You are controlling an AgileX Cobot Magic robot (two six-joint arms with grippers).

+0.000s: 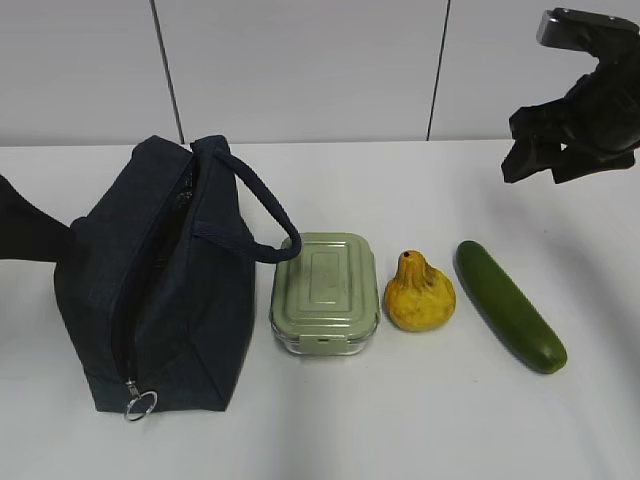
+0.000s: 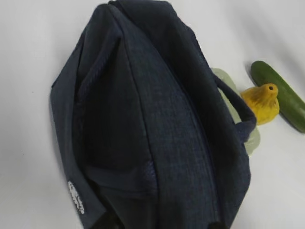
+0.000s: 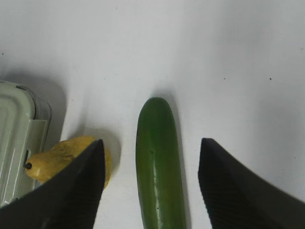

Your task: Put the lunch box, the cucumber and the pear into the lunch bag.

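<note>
Lunch bag (image 1: 160, 290) stands at the counter's (image 1: 400, 420) left, then lunch box (image 1: 326, 292), pear (image 1: 419, 294) and cucumber (image 1: 509, 305) in a row. Left wrist view: the bag fills it, gripper unseen. Right wrist view: right gripper (image 3: 151, 186) spread above the cucumber.

White table (image 1: 420, 420) carries lunch bag (image 1: 160, 300), lunch box (image 1: 326, 292), pear (image 1: 419, 295), cucumber (image 1: 509, 305)
</note>
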